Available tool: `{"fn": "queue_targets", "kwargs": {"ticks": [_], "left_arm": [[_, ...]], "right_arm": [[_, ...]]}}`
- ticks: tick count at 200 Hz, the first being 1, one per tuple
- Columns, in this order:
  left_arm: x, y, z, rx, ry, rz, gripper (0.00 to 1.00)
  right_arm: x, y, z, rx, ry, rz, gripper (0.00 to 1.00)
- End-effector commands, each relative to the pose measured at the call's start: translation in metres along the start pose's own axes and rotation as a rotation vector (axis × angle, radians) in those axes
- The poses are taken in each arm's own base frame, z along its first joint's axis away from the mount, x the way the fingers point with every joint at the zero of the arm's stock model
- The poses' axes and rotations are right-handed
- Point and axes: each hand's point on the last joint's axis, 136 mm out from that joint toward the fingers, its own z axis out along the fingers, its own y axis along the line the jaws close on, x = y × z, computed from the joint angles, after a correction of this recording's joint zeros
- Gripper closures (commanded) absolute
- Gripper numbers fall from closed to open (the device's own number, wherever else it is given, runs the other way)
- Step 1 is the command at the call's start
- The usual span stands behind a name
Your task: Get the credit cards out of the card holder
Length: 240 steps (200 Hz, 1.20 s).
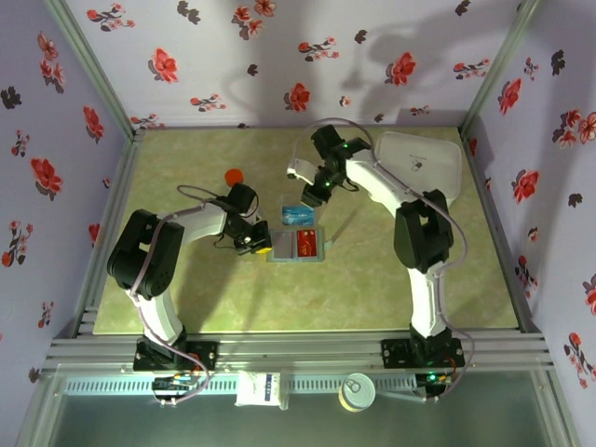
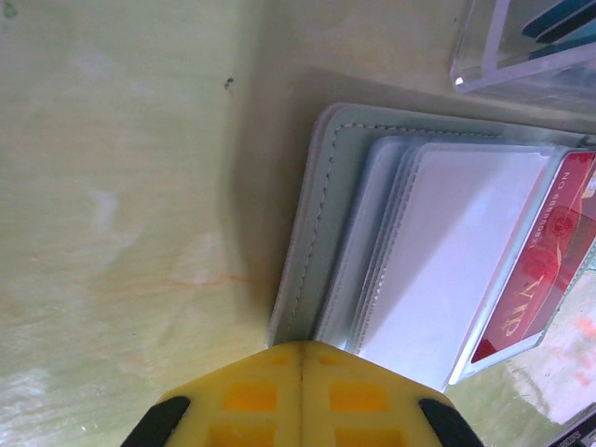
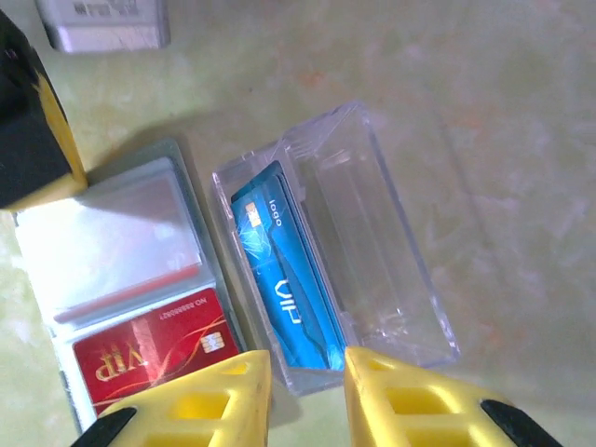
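An open card holder lies mid-table, 1 red card sleeved inside. The left gripper, shut and empty, rests on its 9 o'clock edge, likely pinning it. The right gripper, slightly parted and empty, hovers at 12 o'clock over a few blue cards in a clear box.

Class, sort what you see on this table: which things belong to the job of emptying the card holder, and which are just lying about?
Belong to the job:
- card holder, lying open
- red card, in its pocket
- blue cards, in the clear box

Just lying about:
- orange-red round thing
- big white box
- white packet on the near ledge
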Motion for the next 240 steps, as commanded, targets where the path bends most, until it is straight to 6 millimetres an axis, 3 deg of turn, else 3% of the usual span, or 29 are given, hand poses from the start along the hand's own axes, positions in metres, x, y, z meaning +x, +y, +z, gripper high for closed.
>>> {"fn": "queue_targets", "kwargs": {"ticks": [1,39,71,108,142,201,240], "left_arm": [[0.0,-0.003,-0.008,0.005,-0.004,0.01,0.95],[-0.001,-0.019,-0.016,0.027,-0.019,0.039,0.95],[0.001,-0.043,-0.018,0.043,-0.024,0.078,0.95],[0.004,-0.07,-0.011,0.049,-0.008,0.129,0.96],[0.005,-0.079,0.003,0.019,0.009,0.153,0.98],[0.01,-0.069,0.024,-0.065,0.034,0.167,1.0],[0.008,-0.075,0.024,-0.064,0.027,0.173,1.0]], "right_arm": [[-0.017,-0.004,-0.012,0.053,-0.128,0.224,0.72],[-0.006,0.006,-0.013,0.071,-0.233,0.636,0.71],[0.025,0.021,-0.002,0.056,-0.244,0.952,0.72],[0.057,0.043,0.012,-0.005,-0.179,1.182,0.74],[0.076,0.057,0.029,-0.06,-0.118,1.28,0.72],[0.093,0.06,0.042,-0.051,-0.081,1.341,0.63],[0.091,0.062,0.049,-0.088,-0.087,1.356,0.73]]}}
